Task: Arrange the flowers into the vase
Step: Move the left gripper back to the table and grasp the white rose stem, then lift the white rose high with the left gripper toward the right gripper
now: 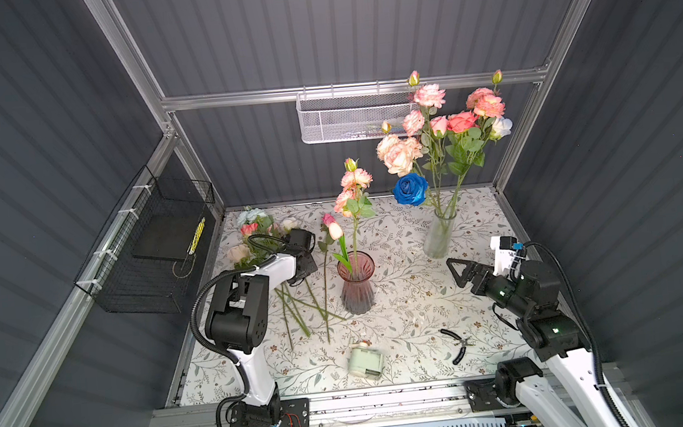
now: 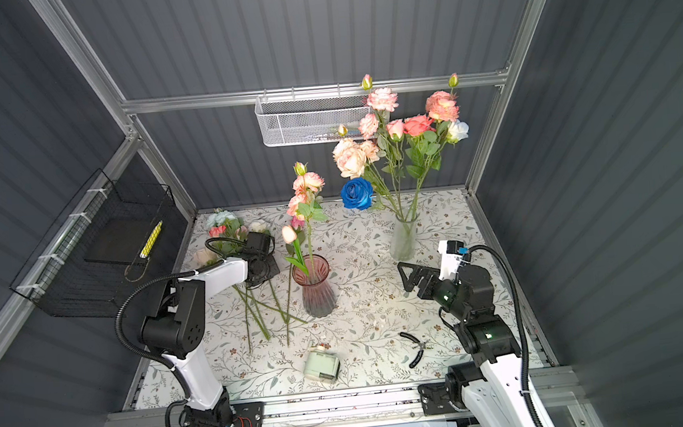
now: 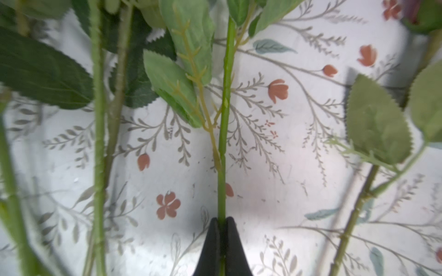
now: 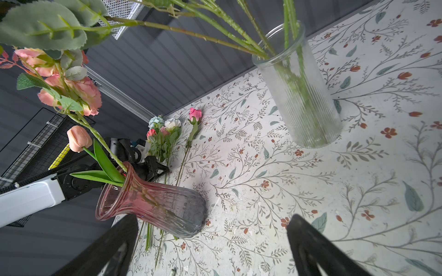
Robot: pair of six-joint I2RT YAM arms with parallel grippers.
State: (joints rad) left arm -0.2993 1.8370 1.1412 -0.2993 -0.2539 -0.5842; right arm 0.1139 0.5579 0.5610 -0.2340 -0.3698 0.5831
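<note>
My left gripper [image 3: 222,235] is pinched tight on one green stem [image 3: 224,114] of the loose flowers [image 1: 249,229], which lie by the table's [image 1: 407,334] left edge, toward its far left corner, so the step in hand is the pick-up. My right gripper [image 4: 212,241] hangs near the right edge, jaws spread wide with nothing in them. Next, I judge, I must lift that stem clear of the neighbours just beside it, tip it upright and steer the cut end into a mouth. The pink vase [image 1: 356,284] at mid-table holds few; the clear vase [image 1: 438,236] toward the far right corner holds many. Which bloom tops my stem I cannot tell: the wrist view cuts it off, and in both top views my own arm covers the grip.
</note>
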